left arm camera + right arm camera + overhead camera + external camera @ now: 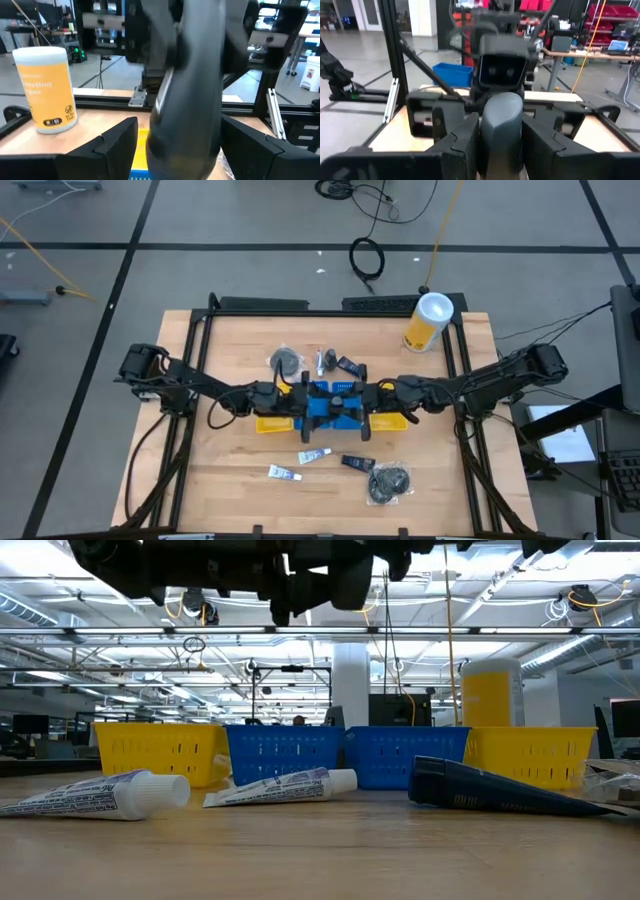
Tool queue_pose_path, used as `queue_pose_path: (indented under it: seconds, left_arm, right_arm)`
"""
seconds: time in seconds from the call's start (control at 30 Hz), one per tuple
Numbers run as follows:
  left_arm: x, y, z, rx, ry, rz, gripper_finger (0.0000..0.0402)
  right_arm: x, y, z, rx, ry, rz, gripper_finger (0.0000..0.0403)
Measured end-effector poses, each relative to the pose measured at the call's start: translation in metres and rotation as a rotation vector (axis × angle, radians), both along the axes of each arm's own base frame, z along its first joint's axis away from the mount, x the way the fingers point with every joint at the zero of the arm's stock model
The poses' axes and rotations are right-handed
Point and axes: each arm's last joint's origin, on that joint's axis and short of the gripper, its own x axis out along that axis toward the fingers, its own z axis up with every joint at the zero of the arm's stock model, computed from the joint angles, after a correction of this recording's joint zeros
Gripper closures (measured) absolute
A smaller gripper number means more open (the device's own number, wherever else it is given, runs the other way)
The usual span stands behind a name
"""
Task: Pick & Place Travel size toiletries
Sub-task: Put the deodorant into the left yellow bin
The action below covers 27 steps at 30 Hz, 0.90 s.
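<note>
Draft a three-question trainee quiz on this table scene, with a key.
1. Over which plastic mesh bins do the left gripper and right gripper meet? A) yellow B) blue
2. True or false: the large yellow canister with white lid lies on its side.
3. How many white toothpaste-style tubes lie on the wooden table, on the near side of the bins?
Key: 1 B; 2 false, it stands upright; 3 two.

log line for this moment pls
right end effector: shut on dark item, above blue bins | left end effector: open, straddling item | loose on table: tubes, packet, bundles
</note>
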Motion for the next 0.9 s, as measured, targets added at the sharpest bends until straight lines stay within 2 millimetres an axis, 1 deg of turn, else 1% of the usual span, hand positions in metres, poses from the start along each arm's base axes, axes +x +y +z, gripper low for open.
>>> queue_pose_path:
  seconds: [0.13, 0.23, 0.33, 0.47, 0.5, 0.63, 0.77, 0.83, 0.9]
  left_arm:
    - [0.002, 0.000, 0.003, -0.013, -0.007, 0.001, 0.0133]
    - [0.007, -0.001, 0.000, -0.016, -0.003, 0.001, 0.0133]
    - [0.021, -0.004, -0.001, -0.014, -0.005, -0.023, 0.0133]
    - [0.035, -0.006, -0.010, 0.009, 0.022, -0.029, 0.0133]
    - [0.036, -0.006, -0.011, 0.015, 0.027, -0.026, 0.0133]
    - [0.037, -0.006, -0.005, 0.012, 0.010, -0.022, 0.0133]
    - [0.037, -0.006, -0.005, 0.012, 0.014, -0.022, 0.0135]
    - [0.037, -0.006, -0.005, 0.012, 0.017, -0.022, 0.0145]
    - [0.037, -0.006, -0.006, 0.013, 0.024, -0.022, 0.0164]
  right_arm:
    - [0.001, -0.002, 0.000, 0.002, -0.009, -0.006, 0.0297]
    - [0.001, -0.002, 0.001, 0.002, -0.014, -0.006, 0.0297]
    - [0.001, -0.002, 0.000, 0.000, -0.007, -0.005, 0.0297]
    - [0.001, -0.002, -0.001, -0.001, 0.002, -0.005, 0.0297]
    - [0.001, -0.002, -0.001, -0.001, 0.002, -0.005, 0.0297]
    - [0.001, -0.001, -0.002, -0.002, 0.011, -0.005, 0.0297]
    - [0.001, -0.001, -0.003, -0.005, 0.024, -0.004, 0.0297]
    - [0.001, -0.001, -0.003, -0.005, 0.028, -0.004, 0.0297]
    - [0.001, -0.001, -0.003, -0.006, 0.030, -0.003, 0.0297]
